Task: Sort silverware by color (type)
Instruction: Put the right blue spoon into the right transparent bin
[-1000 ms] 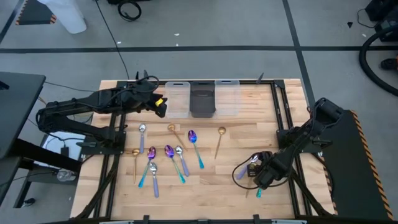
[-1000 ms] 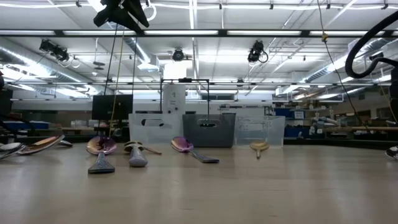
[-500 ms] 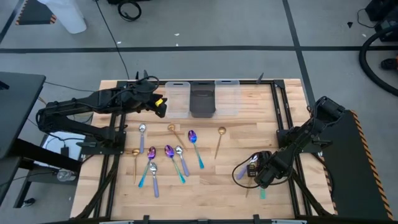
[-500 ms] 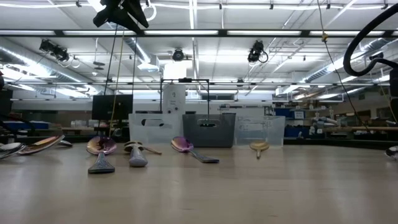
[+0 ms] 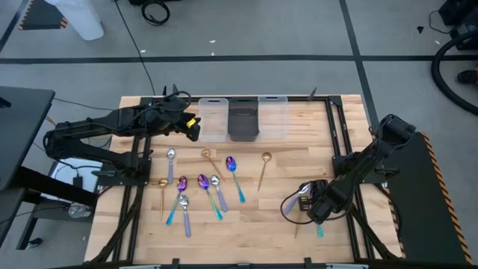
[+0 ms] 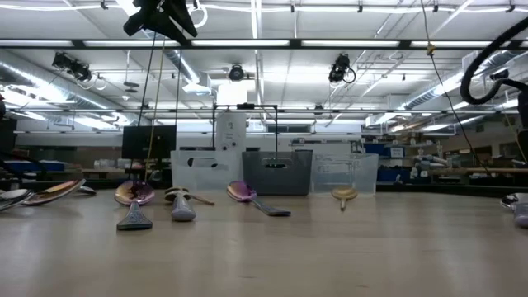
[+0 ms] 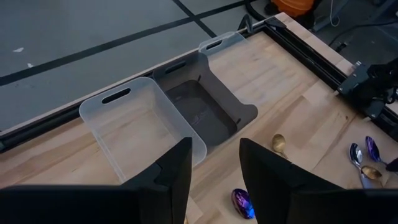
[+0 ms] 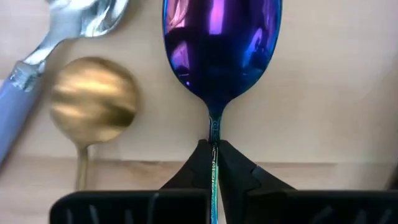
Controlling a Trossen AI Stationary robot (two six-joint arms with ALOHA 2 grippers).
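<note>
Several small spoons lie flat on the wooden table (image 5: 299, 134) left of centre, among them a gold spoon (image 5: 263, 168), a purple-bowled spoon with a teal handle (image 5: 234, 175) and a silver spoon with a lavender handle (image 5: 171, 164). My right gripper (image 5: 317, 213) points down at the table's near right, shut on an iridescent purple spoon (image 8: 221, 43). That spoon's teal handle end (image 5: 319, 232) sticks out below the gripper. Another gold spoon (image 8: 93, 99) and another silver spoon (image 8: 62, 37) lie right beside it. My left gripper (image 7: 211, 168) hangs open, high above the bins at the far left. My right gripper pinches the purple spoon's thin neck (image 8: 213, 134), just behind the bowl, between its two fingertips (image 8: 200, 155). The fingers come from above, pointing down, and lie across the handle. Whether the spoon is lifted clear of the table, I cannot tell.
Three bins stand in a row at the table's far edge: a clear bin (image 5: 213, 119), a dark bin (image 5: 243, 119) and another clear bin (image 5: 272, 118). Black frame rails (image 5: 334, 134) run along the table's sides. Bare wood lies between the spoon group and my right gripper.
The teal handle end under my right gripper has shifted a little toward the table's right edge. My left arm has kept still.
</note>
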